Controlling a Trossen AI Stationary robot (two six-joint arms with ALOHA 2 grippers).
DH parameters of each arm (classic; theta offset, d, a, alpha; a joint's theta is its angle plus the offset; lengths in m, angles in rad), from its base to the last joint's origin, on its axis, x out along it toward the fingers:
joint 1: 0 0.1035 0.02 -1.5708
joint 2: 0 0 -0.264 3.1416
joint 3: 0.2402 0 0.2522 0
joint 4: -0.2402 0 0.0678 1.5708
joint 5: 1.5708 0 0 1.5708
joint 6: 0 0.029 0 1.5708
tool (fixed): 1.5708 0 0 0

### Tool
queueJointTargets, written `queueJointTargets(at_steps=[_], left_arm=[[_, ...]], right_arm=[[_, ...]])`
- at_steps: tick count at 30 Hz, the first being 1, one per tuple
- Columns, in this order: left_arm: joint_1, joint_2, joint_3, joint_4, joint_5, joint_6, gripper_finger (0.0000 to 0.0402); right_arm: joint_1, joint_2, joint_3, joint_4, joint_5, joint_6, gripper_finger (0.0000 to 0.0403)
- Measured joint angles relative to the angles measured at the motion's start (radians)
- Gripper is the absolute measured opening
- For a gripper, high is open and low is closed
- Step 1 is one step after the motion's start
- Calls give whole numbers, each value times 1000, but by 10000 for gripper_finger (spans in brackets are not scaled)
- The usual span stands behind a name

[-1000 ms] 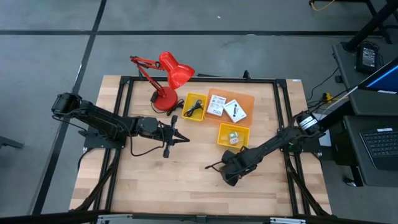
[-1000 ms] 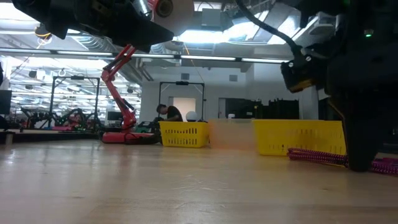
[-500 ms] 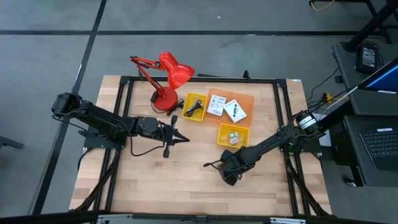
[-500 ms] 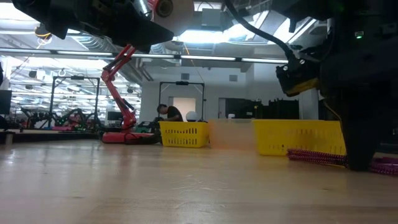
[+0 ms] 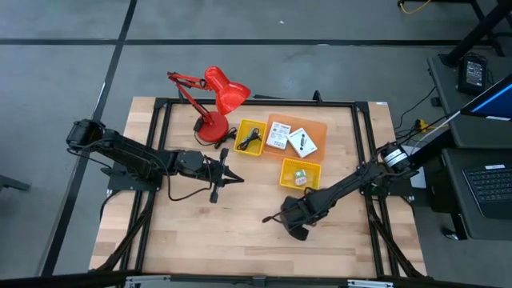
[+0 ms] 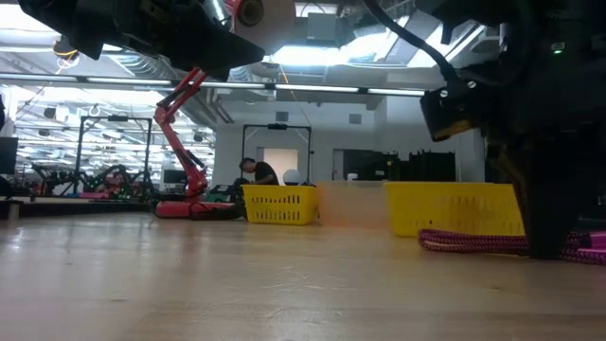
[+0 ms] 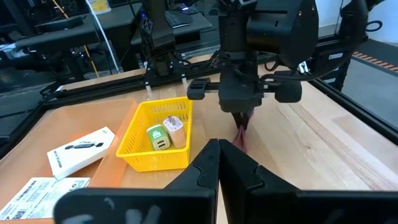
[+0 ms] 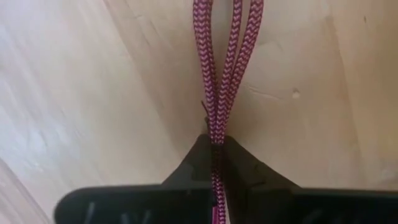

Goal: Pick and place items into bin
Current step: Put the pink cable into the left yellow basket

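The right gripper [image 8: 214,146] is clenching the maroon braided cord [image 8: 217,68] at table [image 5: 200,232] level, toward the table's front right and just in front of the nearer yellow bin [image 5: 301,175]. In the right wrist view, two or three strands are running side by side into the pinch, and the rest of the cord is lying slack on the wood.

The left gripper [image 7: 217,165] is hanging closed and empty over the table's left-centre, waiting.

Risks noted:
- The pinch is taking the strands at the fingertips only. A braided cord is likely slippery and compressible, so one strand may be pulling free on the lift.
- The trailing length is lying loose on the table. It may be dragging, swinging, or catching on the rim of the bin during transfer.
- That bin is already holding a green block [image 7: 157,137] and a white block [image 7: 175,127], so a limp cord may be draping over the wall rather than dropping fully inside.
- The bin is light and unsecured by appearance; a snagging cord could be shifting it.
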Motion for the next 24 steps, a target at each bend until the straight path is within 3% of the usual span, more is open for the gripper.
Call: queueJointTargets(at_steps=[8, 17, 20, 24], left_arm=[[0, -2, 0, -5, 0, 0, 5], [-29, -108, 0, -142, 0, -3, 2], [-42, -136, -4, -164, 1, -1, 3], [-48, -159, -53, -143, 0, 25, 1]], right_arm=[[-1, -78, 69, 8, 19, -206, 1], [-6, -243, 69, -7, 163, -358, 0], [-7, -307, 53, 13, 245, -420, 0], [-22, -389, -41, 149, 272, -484, 0]])
